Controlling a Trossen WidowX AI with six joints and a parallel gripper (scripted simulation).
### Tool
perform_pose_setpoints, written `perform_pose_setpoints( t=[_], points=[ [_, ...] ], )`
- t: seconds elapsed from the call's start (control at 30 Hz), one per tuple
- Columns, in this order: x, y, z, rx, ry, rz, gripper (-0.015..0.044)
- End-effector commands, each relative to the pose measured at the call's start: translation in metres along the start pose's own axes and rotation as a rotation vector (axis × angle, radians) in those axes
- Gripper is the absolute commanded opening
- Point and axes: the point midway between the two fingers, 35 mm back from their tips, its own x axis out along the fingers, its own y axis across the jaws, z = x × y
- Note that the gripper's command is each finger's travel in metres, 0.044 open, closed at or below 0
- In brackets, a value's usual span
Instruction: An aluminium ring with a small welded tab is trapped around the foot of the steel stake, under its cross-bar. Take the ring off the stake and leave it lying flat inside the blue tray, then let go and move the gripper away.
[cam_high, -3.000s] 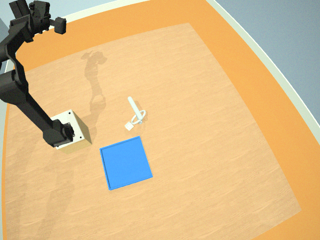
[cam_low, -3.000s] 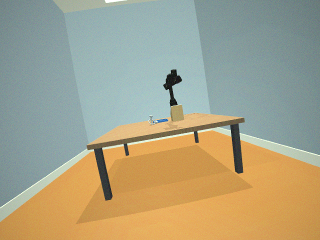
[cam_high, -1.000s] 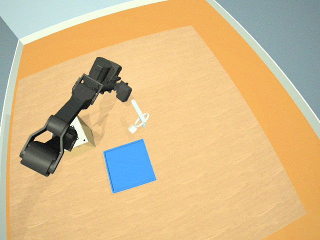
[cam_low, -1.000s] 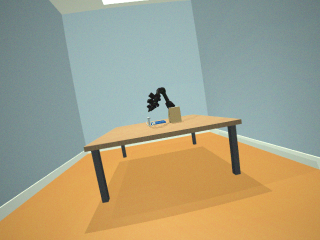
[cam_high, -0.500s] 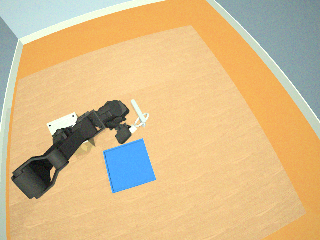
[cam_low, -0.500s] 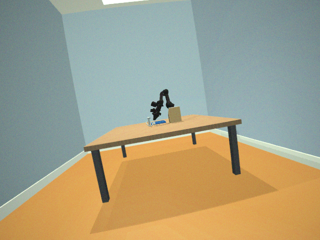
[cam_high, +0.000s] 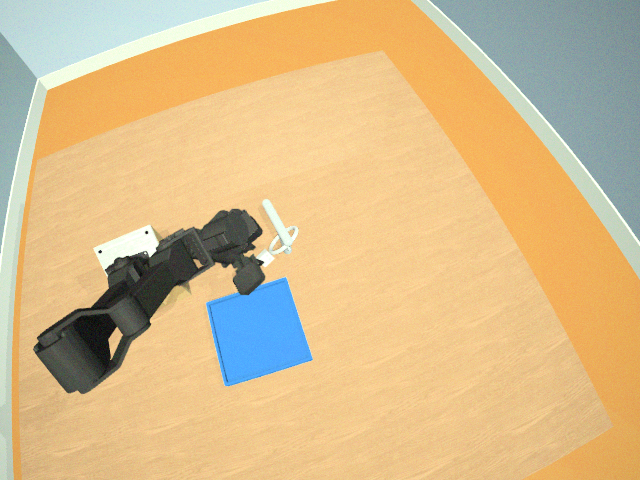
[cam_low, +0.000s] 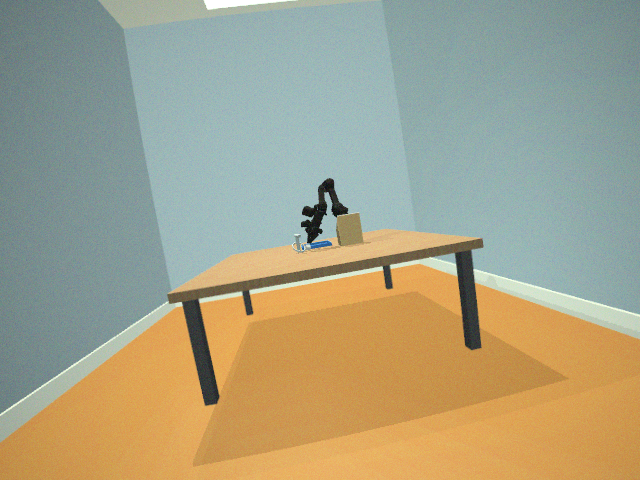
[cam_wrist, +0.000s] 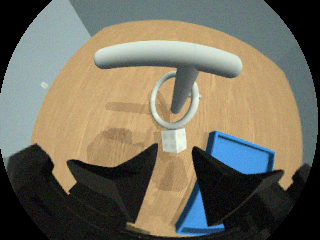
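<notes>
In the top view, the pale metal ring with its small white tab (cam_high: 292, 234) (cam_wrist: 154, 107) (cam_low: 293, 249) sits mid-frame around the steel stake (cam_high: 275, 222) (cam_wrist: 181, 85) (cam_low: 297, 242), above the blue square tray (cam_high: 261, 335) (cam_wrist: 245, 150) (cam_low: 320, 244); in the exterior view, the black claw (cam_low: 309, 241) (cam_wrist: 175, 149) leans near it at centre; in the wrist view, the claw is part-open and empty at the bottom, and should pinch the tab squarely, keeping under the cross-bar (cam_wrist: 150, 52) (cam_high: 273, 217) (cam_low: 297, 235) at the top.

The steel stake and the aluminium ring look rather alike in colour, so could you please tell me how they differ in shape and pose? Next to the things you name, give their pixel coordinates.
The steel stake (cam_high: 275, 221) (cam_low: 297, 242) (cam_wrist: 185, 85) is a straight post topped by a cross-bar, whereas the aluminium ring (cam_high: 295, 235) (cam_wrist: 154, 102) is a thin loop with a white block-like tab. The stake stands upright; the ring sits low around it. Both are pale and smooth-looking.
</notes>
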Motion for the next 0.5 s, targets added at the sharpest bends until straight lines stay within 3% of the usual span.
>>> perform_pose_setpoints(
  t=[0.0, 0.47],
  points=[
    [0.007, 0.0, 0.0, -0.003, 0.004, 0.002, 0.02],
    [0.03, 0.0, -0.002, -0.004, 0.003, 0.0, 0.02]
  ],
)
